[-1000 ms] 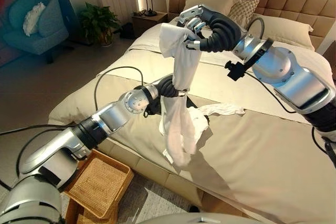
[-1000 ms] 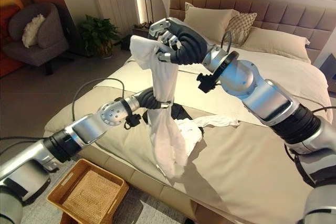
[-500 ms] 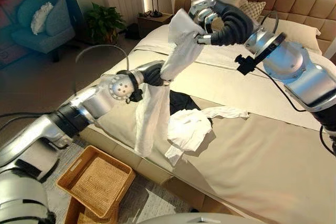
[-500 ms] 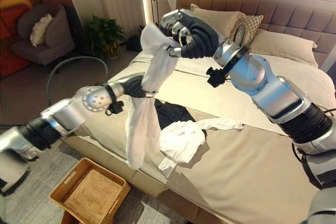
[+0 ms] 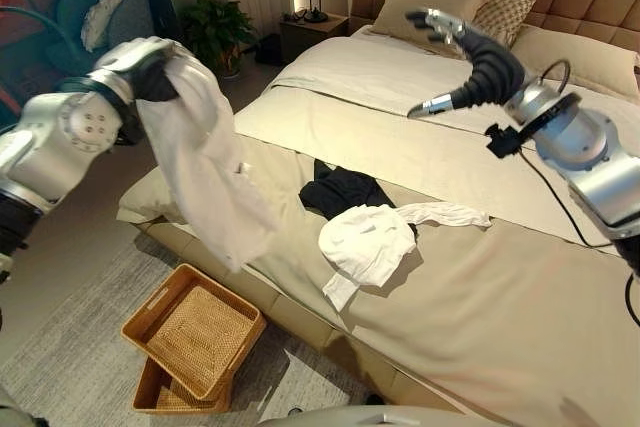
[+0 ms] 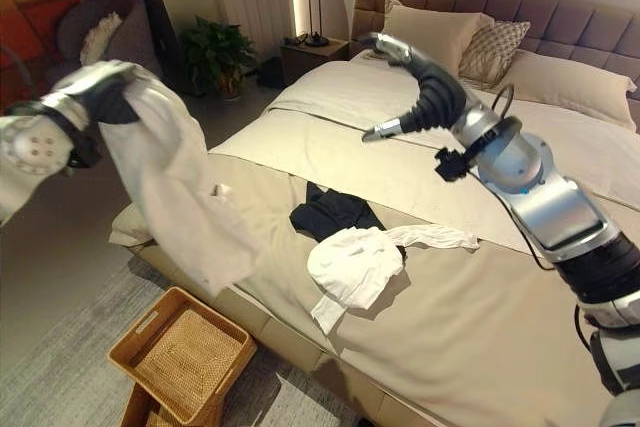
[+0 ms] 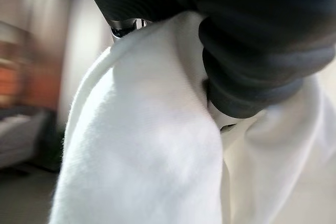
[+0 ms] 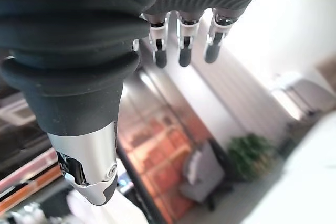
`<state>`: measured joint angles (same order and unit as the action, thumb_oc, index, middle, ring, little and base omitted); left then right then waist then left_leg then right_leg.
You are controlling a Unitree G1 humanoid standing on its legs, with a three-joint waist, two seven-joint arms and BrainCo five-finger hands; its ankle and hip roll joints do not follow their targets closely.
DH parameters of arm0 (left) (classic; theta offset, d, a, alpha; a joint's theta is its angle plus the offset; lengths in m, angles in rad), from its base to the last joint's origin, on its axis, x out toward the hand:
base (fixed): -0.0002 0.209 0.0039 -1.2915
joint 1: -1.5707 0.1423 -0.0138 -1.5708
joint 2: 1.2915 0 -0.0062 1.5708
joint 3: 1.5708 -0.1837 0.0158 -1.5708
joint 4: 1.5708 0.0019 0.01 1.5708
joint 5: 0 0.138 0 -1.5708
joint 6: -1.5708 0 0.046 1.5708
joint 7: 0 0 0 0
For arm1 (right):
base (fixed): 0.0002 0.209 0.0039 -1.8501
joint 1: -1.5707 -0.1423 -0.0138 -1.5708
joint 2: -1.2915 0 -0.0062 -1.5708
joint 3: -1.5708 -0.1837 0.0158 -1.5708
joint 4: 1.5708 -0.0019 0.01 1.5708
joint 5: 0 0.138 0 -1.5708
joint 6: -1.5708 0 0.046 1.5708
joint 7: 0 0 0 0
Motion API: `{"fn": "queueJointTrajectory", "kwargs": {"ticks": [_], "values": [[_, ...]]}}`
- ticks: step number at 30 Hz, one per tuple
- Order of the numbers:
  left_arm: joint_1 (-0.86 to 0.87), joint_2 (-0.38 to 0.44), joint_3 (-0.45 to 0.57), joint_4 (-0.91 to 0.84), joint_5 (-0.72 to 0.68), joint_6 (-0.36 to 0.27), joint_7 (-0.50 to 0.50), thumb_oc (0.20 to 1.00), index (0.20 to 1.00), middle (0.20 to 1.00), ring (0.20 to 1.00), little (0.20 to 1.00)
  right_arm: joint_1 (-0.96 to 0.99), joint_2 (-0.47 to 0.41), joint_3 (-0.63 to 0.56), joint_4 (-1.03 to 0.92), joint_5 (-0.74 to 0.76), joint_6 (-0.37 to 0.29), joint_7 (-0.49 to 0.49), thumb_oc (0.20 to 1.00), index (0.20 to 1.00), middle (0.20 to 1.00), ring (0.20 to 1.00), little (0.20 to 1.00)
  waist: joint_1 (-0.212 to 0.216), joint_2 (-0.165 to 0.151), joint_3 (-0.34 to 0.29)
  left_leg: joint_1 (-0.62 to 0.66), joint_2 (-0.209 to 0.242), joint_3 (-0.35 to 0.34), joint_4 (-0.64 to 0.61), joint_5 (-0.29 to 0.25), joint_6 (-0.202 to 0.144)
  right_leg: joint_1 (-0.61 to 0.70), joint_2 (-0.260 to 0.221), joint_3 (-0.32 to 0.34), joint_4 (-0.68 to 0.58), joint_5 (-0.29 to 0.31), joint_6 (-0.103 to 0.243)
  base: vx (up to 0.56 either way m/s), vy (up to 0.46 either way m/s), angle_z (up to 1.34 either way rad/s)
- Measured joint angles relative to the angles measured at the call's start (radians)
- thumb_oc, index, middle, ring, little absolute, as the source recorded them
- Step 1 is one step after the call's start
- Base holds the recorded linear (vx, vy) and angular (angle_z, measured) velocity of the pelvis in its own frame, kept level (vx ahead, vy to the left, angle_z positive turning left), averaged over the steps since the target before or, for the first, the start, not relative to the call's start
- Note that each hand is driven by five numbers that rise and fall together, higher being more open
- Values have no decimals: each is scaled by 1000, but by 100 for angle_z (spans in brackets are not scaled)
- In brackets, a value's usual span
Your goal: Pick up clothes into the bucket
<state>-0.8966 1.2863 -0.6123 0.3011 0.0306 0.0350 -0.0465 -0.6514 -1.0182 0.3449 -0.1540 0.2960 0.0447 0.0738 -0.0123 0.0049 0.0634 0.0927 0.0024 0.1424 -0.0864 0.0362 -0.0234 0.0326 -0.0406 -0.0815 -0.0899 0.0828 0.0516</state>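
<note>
White garment (image 5: 205, 172) held up at the left, off the bed's near left corner, hanging long from the left hand (image 5: 150, 59) and trailing down toward the floor. Bunched at the top where the hand's fingers curl round it; in the left wrist view, cloth wrapped right against the dark cover. Probably lifted this high so the loose tail clears the mattress edge on the way over. Lower hem above and a little far of the wicker basket (image 5: 195, 332), not yet directly over it.

Basket on the floor at the near left, beside the bed's edge, apparently stacked on a second one like it. Woven bottom bare, nothing inside yet.

More to collect on the bed (image 5: 480, 297): a second white garment (image 5: 370, 242) crumpled near the middle, one strip trailing right, and a dark garment (image 5: 345, 192) just beyond it, touching.

Right hand (image 6: 405, 57) raised over the far part of the bed, fingers spread and relaxed, thumb apart, holding nothing. Seemingly kept high and clear so the cloth hangs from one hand alone.
</note>
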Motion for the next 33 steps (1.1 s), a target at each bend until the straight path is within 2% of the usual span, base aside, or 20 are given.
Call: {"fn": "queueJointTrajectory", "kwargs": {"ticks": [3,5,9,12,14,17,19,23,33], "values": [[79,34,82,46,9,2,10,200,200,200,200,200,141,35,-88,11,0,8,12,1000,1000,1000,1000,1000,5,2,28,-1,-2,1,0,0,0,-1,-2,2,0,0,0,-31,31,-2],[117,43,115,86,25,6,12,200,200,200,200,200,201,49,-102,25,0,14,20,1000,1000,1000,1000,1000,4,3,46,-3,-3,2,1,0,0,-1,-3,2,0,0,0,-65,41,0],[248,52,271,120,27,19,35,200,200,200,200,200,364,186,-184,81,-12,20,32,1000,1000,1000,1000,1000,14,0,76,-47,-6,0,11,0,0,-39,-8,0,3,1,0,-97,36,1],[328,13,389,158,35,20,97,200,200,200,200,200,451,320,-172,177,-42,26,33,1000,1000,1000,1000,1000,14,0,114,-94,-8,-11,42,0,0,-74,-14,-14,19,2,0,-117,35,9],[338,6,403,165,35,20,121,200,200,200,200,200,480,354,-167,214,-55,26,33,1000,1000,1000,1000,1000,27,1,152,-122,-11,-13,56,0,0,-100,-17,-17,30,2,0,-80,47,10],[427,-42,504,161,35,19,151,200,200,200,200,200,524,430,-159,276,-97,23,31,1000,1000,1000,1000,1000,28,1,189,-161,-12,-24,79,0,0,-128,-22,-26,44,2,0,-74,44,10],[499,-72,576,146,34,12,179,200,200,200,200,200,528,472,-140,381,-134,9,15,1000,1000,1000,1000,1000,26,-6,224,-203,-13,-35,119,-8,-11,-155,-28,-35,61,1,0,-48,49,13],[528,-97,597,163,34,19,211,200,200,200,200,200,536,498,-135,489,-197,17,-20,1000,1000,1000,1000,1000,31,-20,292,-274,-15,-42,160,-15,-9,-215,-34,-37,89,2,1,-46,48,7],[505,-137,598,180,32,6,302,200,200,200,200,200,507,511,-135,512,-214,-4,-81,1000,1000,1000,1000,1000,27,-92,389,-501,13,-61,384,-88,-8,-361,-17,-41,151,8,-7,-35,-6,1]]}}
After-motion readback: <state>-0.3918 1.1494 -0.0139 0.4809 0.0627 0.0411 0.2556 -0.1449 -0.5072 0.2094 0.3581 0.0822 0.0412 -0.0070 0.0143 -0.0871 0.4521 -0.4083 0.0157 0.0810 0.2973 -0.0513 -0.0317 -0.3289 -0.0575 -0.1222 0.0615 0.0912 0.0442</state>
